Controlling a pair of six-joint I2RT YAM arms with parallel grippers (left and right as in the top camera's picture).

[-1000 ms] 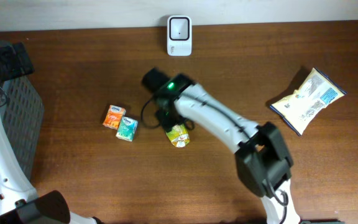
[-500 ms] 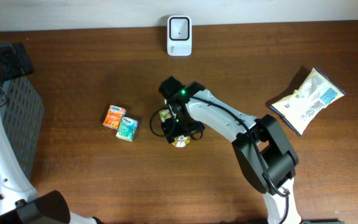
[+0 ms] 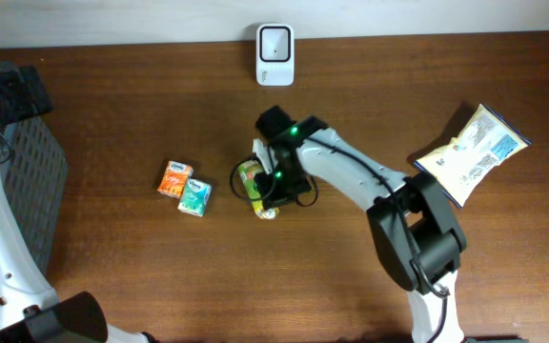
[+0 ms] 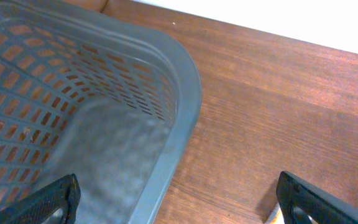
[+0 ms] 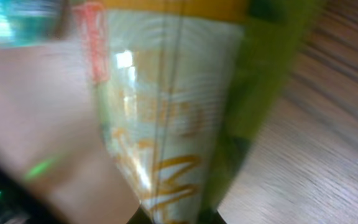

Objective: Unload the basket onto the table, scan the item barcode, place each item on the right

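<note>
Right gripper (image 3: 273, 183): jaws closed, apparently pinching the green-and-yellow pouch (image 3: 252, 179); the wrist view is too blurred to confirm the hold. Pouch is at the middle of the table (image 3: 112, 105), nearer than the white scanner (image 3: 275, 42) and right of two small packs (image 3: 174, 178). Left gripper (image 4: 179, 204): jaws fully apart, holding nothing, above the grey basket (image 4: 182, 93) at far left.

grey slotted basket (image 4: 166, 124) sits on the wooden table (image 4: 278, 112); left pincer (image 4: 179, 202) fingertips spread wide.

overhead: even, sharp | right wrist: blurred, glare on packet (image 5: 160, 124)
</note>
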